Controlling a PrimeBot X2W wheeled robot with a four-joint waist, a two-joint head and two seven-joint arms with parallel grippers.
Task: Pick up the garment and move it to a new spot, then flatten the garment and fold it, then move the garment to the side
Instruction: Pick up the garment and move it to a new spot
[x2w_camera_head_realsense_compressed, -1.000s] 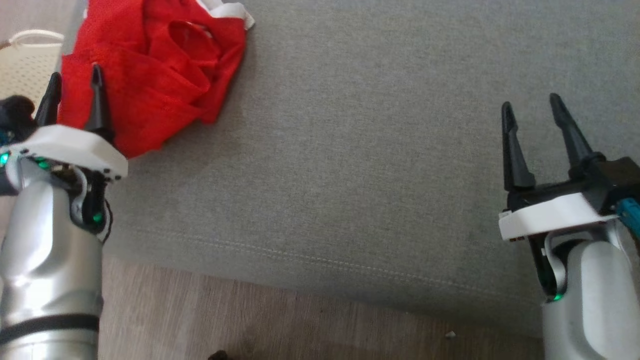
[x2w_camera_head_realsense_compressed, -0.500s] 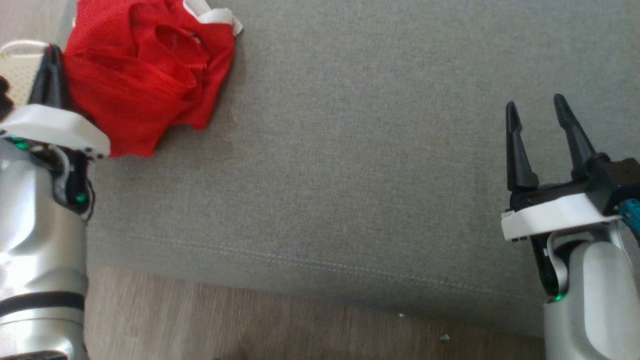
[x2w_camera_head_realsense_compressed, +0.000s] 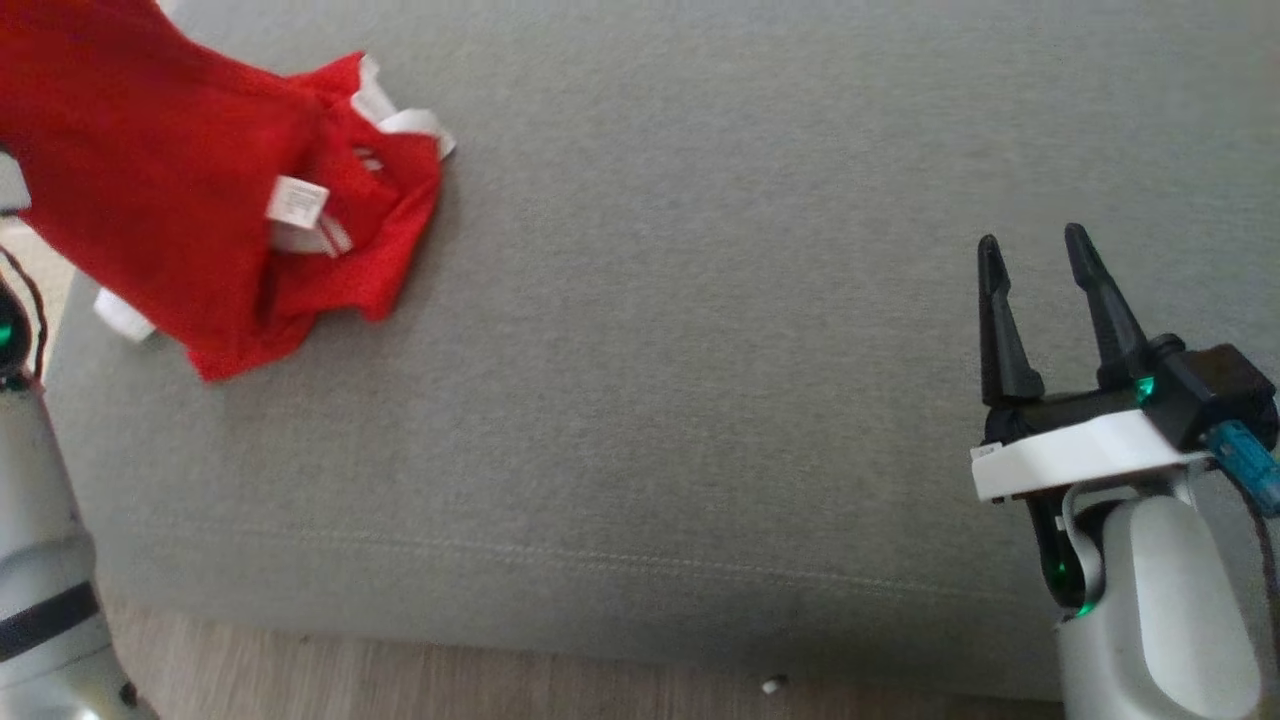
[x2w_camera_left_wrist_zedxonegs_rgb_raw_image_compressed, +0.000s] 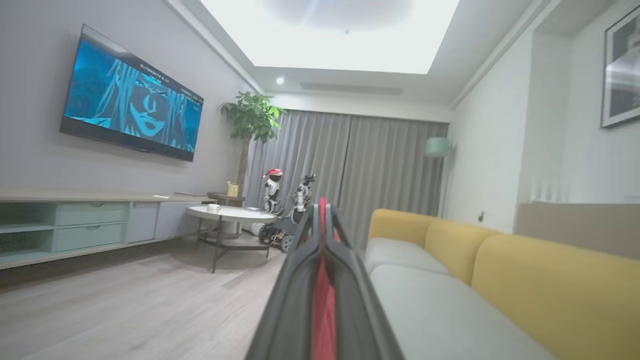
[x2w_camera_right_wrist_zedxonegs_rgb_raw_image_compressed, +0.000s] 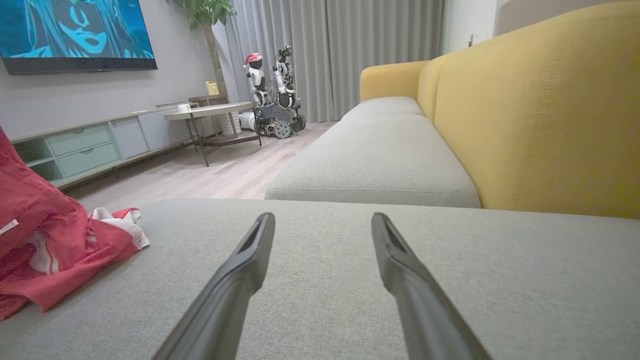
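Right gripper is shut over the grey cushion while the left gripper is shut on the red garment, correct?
Not quite: the right gripper is open, its fingers spread apart over the grey cushion, as the right wrist view shows. The left gripper is indeed shut on the red garment.

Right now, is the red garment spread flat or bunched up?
Bunched: the red garment hangs crumpled, pinched in the left gripper, not flattened.

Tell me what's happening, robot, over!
Left gripper shut on red garment, partly raised off grey cushion. Right gripper open, empty. Nothing in the way.
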